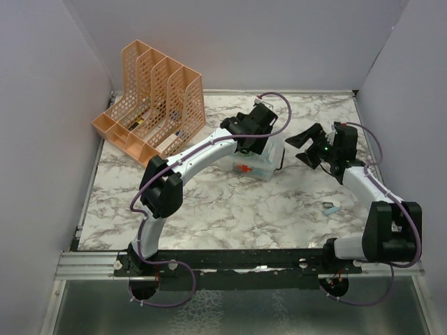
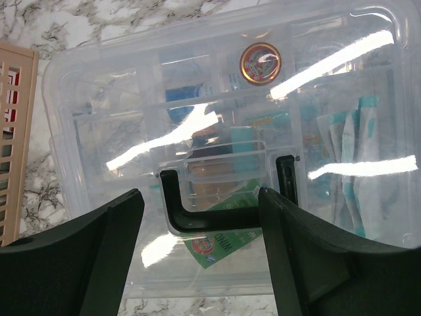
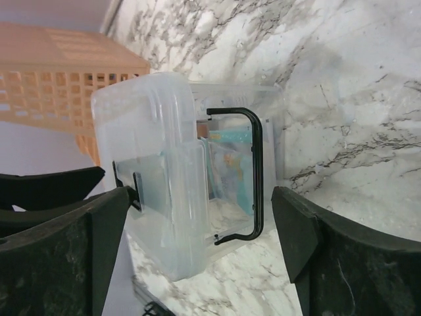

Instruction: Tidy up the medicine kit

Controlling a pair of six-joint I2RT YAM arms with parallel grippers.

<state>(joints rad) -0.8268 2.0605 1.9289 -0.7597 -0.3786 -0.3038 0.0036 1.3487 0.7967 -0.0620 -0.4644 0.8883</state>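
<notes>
The medicine kit (image 1: 260, 166) is a clear box with a red cross on its front, standing mid-table with its lid down. My left gripper (image 1: 255, 134) hovers right over it. In the left wrist view the gripper (image 2: 200, 253) is open, and its fingers (image 2: 85, 260) stand either side of the black handle (image 2: 209, 217) on the lid (image 2: 131, 85). Sachets and a round tin (image 2: 260, 64) show through the lid. My right gripper (image 1: 309, 147) is open just right of the kit. In its wrist view the gripper (image 3: 197, 247) faces the kit's end (image 3: 154, 171) and a black wire bail (image 3: 255, 171), holding nothing.
An orange mesh file rack (image 1: 150, 105) stands at the back left, close behind the left arm. A small pale packet (image 1: 333, 207) lies on the marble table (image 1: 230, 216) near the right arm's base. Grey walls close in the table on the left, back and right.
</notes>
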